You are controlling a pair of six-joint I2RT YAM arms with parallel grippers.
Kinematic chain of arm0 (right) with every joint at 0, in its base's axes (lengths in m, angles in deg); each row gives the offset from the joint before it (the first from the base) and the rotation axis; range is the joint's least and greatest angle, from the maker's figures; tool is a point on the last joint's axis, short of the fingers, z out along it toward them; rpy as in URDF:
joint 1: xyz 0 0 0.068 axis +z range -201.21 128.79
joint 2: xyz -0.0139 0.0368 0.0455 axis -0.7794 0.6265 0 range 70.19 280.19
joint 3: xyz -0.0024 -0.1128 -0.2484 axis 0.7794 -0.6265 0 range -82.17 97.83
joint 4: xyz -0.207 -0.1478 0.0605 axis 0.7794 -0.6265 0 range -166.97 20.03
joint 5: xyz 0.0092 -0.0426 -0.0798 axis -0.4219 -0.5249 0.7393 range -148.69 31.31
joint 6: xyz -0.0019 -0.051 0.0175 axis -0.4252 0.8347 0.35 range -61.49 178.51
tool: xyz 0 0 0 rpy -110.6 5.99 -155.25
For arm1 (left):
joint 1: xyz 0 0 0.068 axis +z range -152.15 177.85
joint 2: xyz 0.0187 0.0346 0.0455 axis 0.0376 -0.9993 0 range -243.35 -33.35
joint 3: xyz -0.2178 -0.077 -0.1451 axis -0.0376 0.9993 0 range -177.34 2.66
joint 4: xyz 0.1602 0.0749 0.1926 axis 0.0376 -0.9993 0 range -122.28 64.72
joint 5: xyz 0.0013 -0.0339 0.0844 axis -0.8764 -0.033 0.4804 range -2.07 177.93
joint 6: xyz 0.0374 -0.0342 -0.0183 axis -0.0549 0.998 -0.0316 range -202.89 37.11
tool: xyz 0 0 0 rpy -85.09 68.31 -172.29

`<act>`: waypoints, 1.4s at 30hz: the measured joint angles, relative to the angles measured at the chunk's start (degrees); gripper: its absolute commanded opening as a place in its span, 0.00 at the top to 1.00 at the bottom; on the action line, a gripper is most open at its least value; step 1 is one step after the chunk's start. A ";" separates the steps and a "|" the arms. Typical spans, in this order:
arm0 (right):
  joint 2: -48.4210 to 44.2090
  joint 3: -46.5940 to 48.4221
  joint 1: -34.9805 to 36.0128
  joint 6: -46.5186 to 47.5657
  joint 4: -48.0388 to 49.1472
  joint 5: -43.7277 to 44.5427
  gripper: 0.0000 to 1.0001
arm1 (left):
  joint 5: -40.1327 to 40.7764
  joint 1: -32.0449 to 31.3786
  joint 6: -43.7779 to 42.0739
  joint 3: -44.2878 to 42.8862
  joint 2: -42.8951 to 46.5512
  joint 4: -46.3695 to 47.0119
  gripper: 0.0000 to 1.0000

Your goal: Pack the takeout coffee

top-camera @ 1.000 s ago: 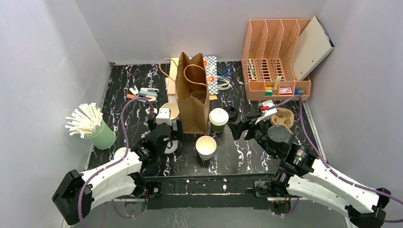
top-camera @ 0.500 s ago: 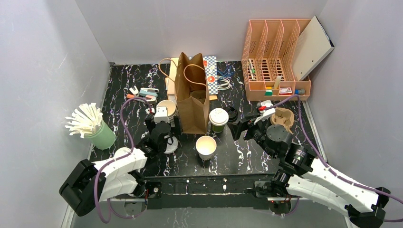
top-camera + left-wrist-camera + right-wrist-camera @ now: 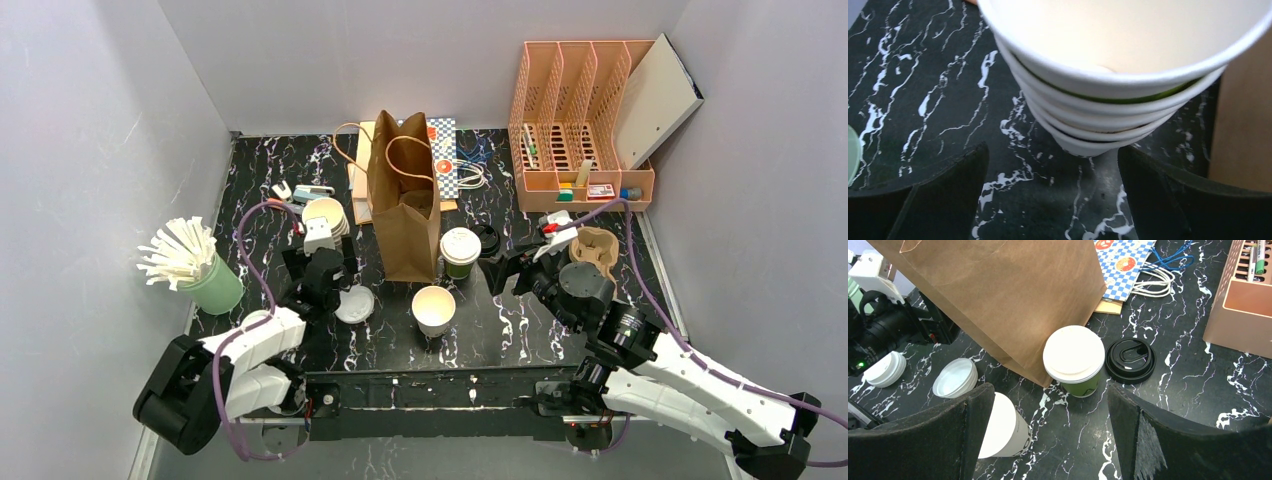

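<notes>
The green cup (image 3: 460, 250) with its white lid stood on the table (image 3: 500, 320) just right of the paper bag (image 3: 405, 200), a black lid (image 3: 1130, 360) beside it. The right gripper (image 3: 1048, 395) faced it on the near side, fingers spread wide and empty. Further left, the left gripper (image 3: 1053, 195) was also spread, flanking a stack of open cups (image 3: 1108, 75) and pushing them left.

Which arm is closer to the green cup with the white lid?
Right. The right gripper is open just beside the green cup; the left gripper is across the paper bag, by the cup stack.
</notes>
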 measured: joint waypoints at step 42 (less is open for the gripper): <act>-1.25 0.00 0.00 -0.50 -0.59 -1.64 0.07 | -37.05 -4.44 12.15 -10.82 11.32 -41.62 0.64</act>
